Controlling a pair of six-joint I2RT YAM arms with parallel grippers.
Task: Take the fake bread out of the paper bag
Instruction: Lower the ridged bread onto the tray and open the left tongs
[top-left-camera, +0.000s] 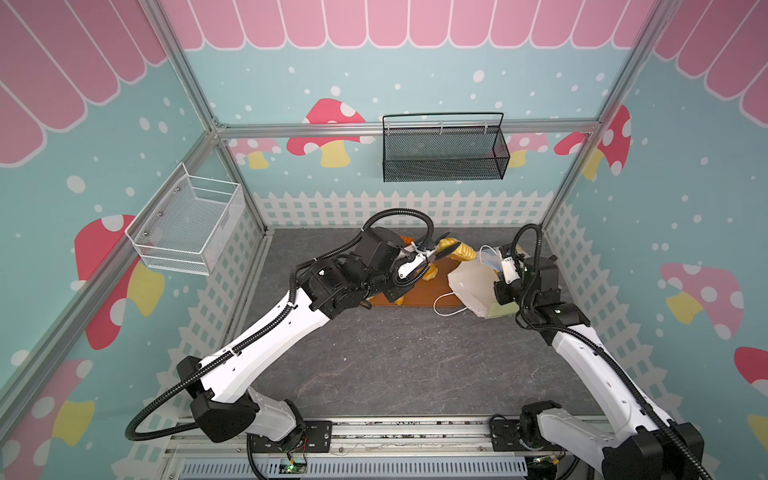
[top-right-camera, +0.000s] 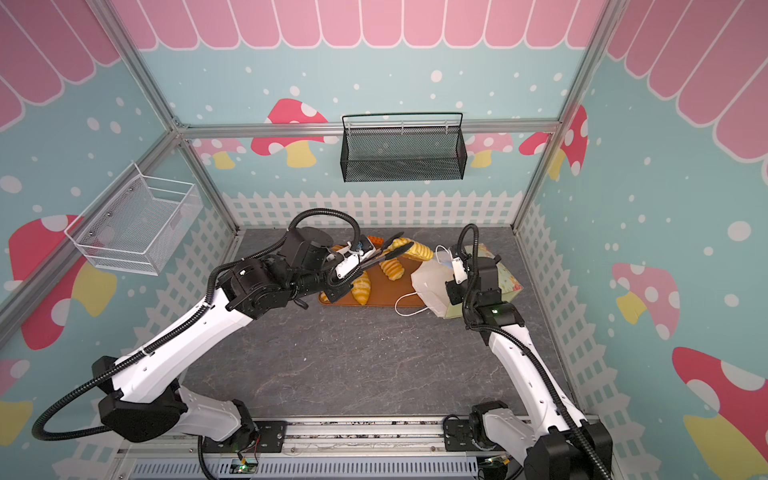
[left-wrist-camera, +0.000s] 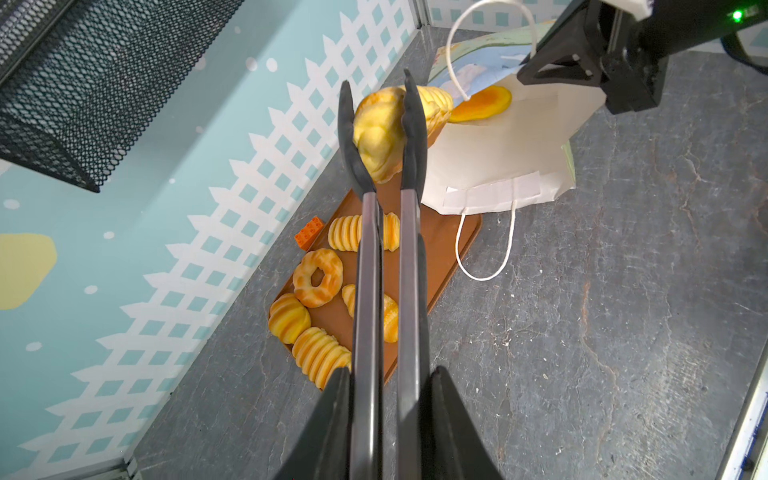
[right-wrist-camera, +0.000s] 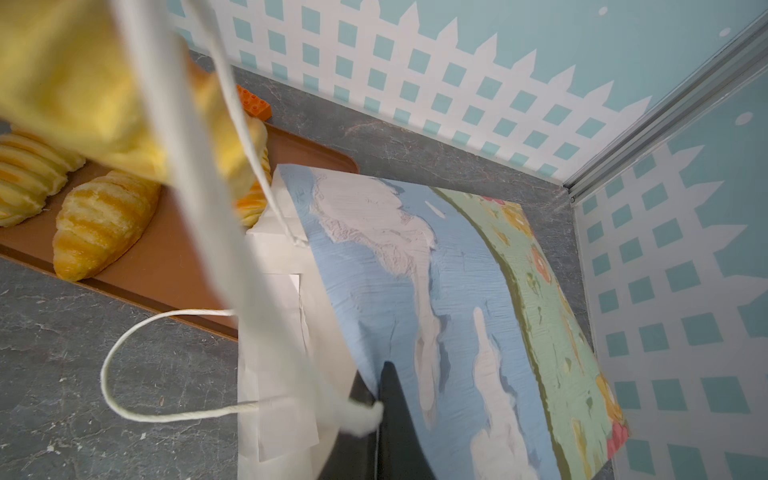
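My left pincer (left-wrist-camera: 388, 374) is clenched on the handles of a pair of tongs (left-wrist-camera: 409, 249). The tong tips, out ahead of this pincer, clamp a yellow bun (left-wrist-camera: 380, 133). The bun hangs in the air above the bench (left-wrist-camera: 582, 332), just in front of the mouth of the paper bag (left-wrist-camera: 498, 166).

My right pincer (right-wrist-camera: 376, 388) is clenched on the upper rim of that mouth. The bag lies on its side on the bench. An orange-yellow pastry (left-wrist-camera: 482, 104) shows inside the mouth, close to my right pincer.

Under the tongs, a brown tray (left-wrist-camera: 440, 249) carries five more pieces: two ridged rolls (left-wrist-camera: 345, 232), a doughnut (left-wrist-camera: 307, 286), a small round roll (left-wrist-camera: 289, 318) and a croissant (right-wrist-camera: 104, 224). An orange toy brick (left-wrist-camera: 309, 232) lies just beside the tray.
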